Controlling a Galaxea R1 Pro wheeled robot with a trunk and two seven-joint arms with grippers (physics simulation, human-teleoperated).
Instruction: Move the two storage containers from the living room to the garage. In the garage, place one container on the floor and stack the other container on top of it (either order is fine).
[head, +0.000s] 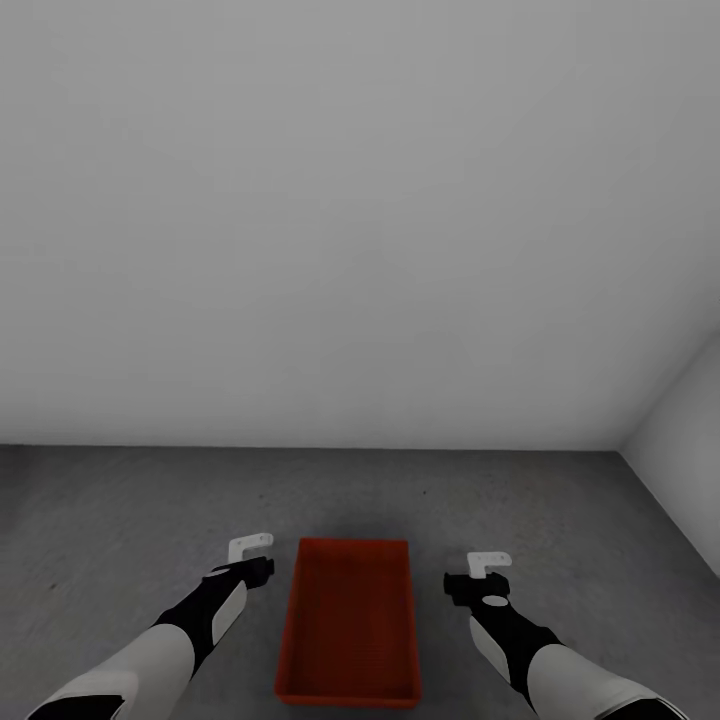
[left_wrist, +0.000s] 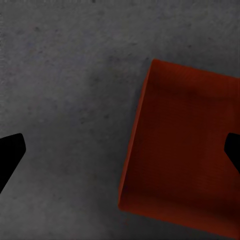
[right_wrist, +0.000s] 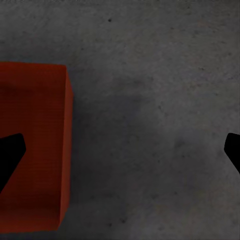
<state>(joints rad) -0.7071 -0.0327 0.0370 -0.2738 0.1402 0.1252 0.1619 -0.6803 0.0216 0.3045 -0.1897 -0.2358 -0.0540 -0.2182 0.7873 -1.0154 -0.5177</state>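
A red-orange open-top storage container (head: 350, 620) rests on the dark grey concrete floor (head: 120, 520) of the garage, straight ahead of me between my two arms. My left gripper (head: 252, 566) hovers just off the container's left side, open and holding nothing. In the left wrist view the left gripper (left_wrist: 125, 142) has its fingertips (left_wrist: 12, 152) far apart one over bare floor and the other over the container (left_wrist: 185, 150). My right gripper (head: 472, 580) hangs off the container's right side, also open. In the right wrist view the right gripper (right_wrist: 125, 142) is over bare floor, with the container (right_wrist: 32, 150) to one side.
A plain light grey wall (head: 360, 220) stands close ahead. It meets a second wall (head: 690, 420) at a corner on the right. Mottled concrete stretches to both sides of the container.
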